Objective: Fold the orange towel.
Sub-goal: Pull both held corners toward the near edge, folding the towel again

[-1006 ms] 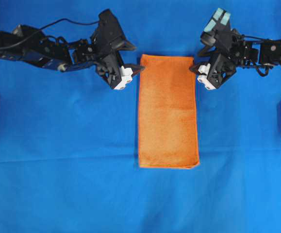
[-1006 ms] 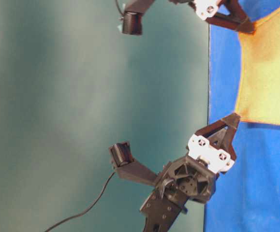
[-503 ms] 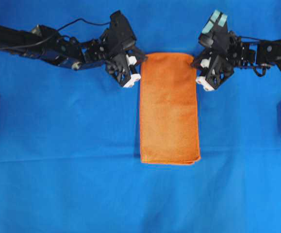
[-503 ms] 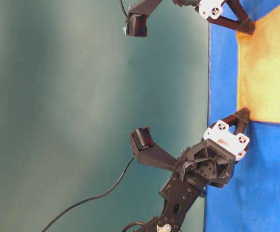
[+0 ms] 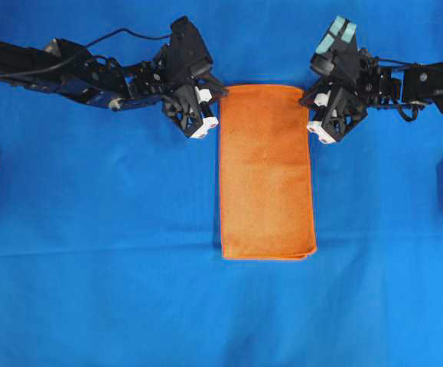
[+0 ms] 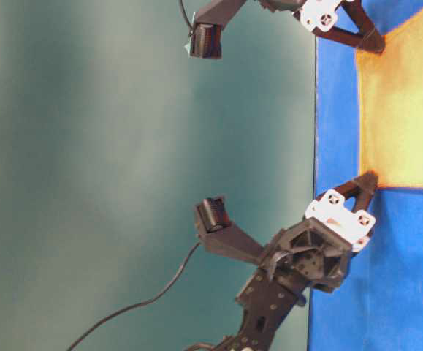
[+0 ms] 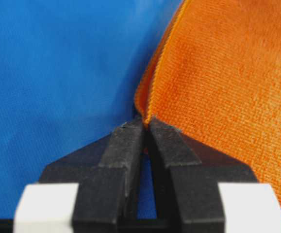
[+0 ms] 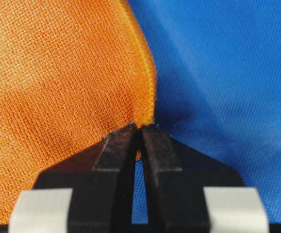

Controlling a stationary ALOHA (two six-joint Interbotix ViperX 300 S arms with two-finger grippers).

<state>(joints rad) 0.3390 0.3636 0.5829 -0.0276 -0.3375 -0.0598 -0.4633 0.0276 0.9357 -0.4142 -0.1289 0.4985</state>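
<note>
The blue table cloth (image 5: 91,267) covers the whole work surface and gives a flat bed for the fold. On it, at the middle, lies the orange towel (image 5: 267,172), already doubled into a long narrow rectangle with its short edges toward the far and near sides of the overhead view; the stacked hems at its near corner suggest at least one fold is done. Both arms reach in from the sides to the far short edge, one per corner, which is judged to be the setup for carrying that edge over to the near edge for a second fold. The left gripper (image 7: 145,127) has its fingers pressed together on the far-left corner, hem caught between the tips. The right gripper (image 8: 138,130) is likewise pinched shut on the far-right corner. Symmetric corner holds should keep the edge taut and square.
</note>
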